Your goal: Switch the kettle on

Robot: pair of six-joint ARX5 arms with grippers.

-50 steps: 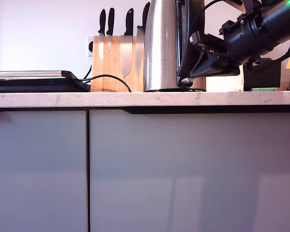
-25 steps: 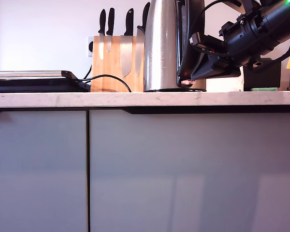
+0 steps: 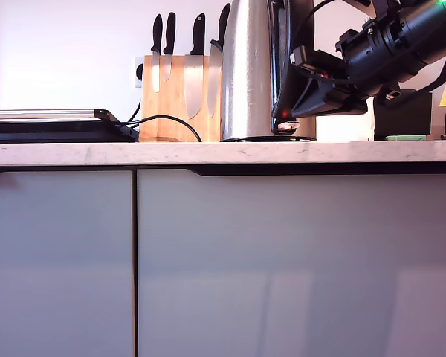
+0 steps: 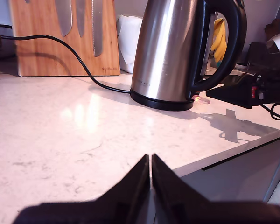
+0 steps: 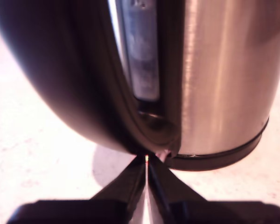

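Pinched shut on nothing, the second hand (image 5: 146, 161) sets its tip at the foot of the handle of the kettle (image 3: 247, 74) — which stands on the bench (image 3: 208, 152) beside the knife block (image 3: 180, 97). An orange glow shows at the switch (image 4: 196, 97), so the press looks made; next, I'd judge, comes a clean retreat without nudging the kettle. The first hand (image 4: 150, 161) — likewise closed, empty — hovers well apart.

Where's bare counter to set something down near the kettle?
Bare: white marble counter between my first gripper and the black cord and tall brushed-steel kettle. Crowded: wooden knife block behind the cord; my second gripper at the kettle's handle foot.
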